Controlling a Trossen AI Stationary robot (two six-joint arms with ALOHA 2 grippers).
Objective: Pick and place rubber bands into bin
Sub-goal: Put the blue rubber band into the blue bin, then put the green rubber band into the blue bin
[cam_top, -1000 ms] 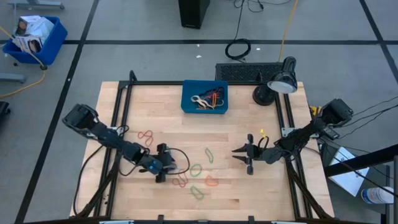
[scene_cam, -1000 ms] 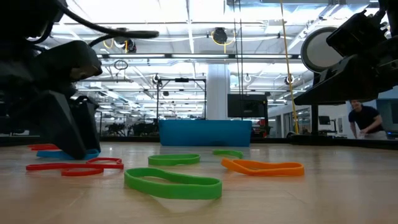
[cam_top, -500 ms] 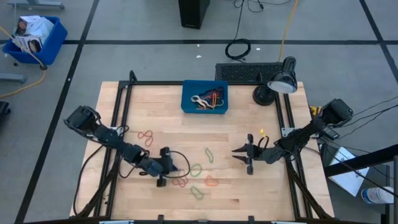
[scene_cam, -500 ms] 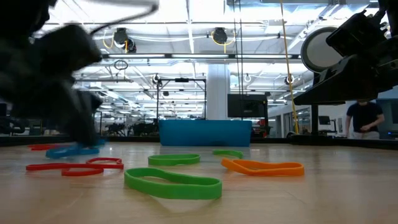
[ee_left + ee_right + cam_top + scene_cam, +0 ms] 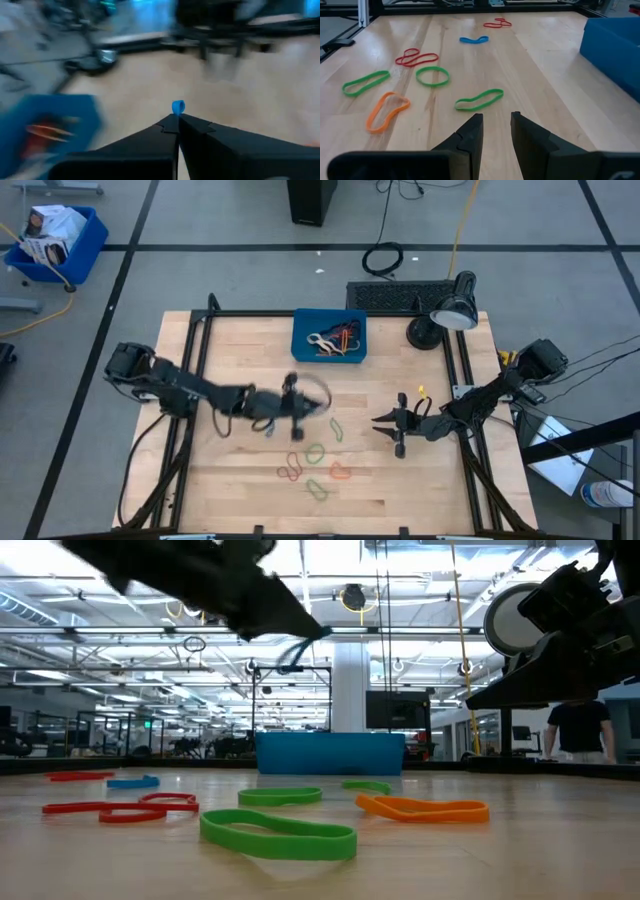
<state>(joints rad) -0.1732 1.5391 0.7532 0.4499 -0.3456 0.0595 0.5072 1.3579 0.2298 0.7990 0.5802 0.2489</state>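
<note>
My left gripper [image 5: 297, 410] hangs above the table's middle, shut on a blue rubber band [image 5: 178, 106]. It is high over the wood in the low view [image 5: 300, 635]. The bin [image 5: 329, 335], a shallow blue tray with several bands inside, stands at the far middle. Loose rubber bands lie flat on the wood: red [image 5: 234, 398], green [image 5: 337, 428], orange [image 5: 340, 472], another green [image 5: 278, 835] and one blue [image 5: 474, 39]. My right gripper [image 5: 496, 125] waits at the right, open, well above the table, with nothing between its fingers. My left gripper pinches the blue rubber band between its two fingertips. A small bend of the band [image 5: 178, 106] sticks out past the tips. In the low view the band [image 5: 295, 655] dangles slack below the fingers, lifted clear of the table.
A desk lamp [image 5: 445, 315] stands at the table's far right corner. Black frame rails [image 5: 195, 360] run along both sides. A larger blue bin [image 5: 55, 240] sits on the floor beyond the far left. A person [image 5: 578, 730] stands in the room behind.
My left gripper has shut on a blue rubber band by the red ones near the left front. It then rose and swung toward the table's far edge and right, toward the bin. The band has been lifted clear of the wood.
</note>
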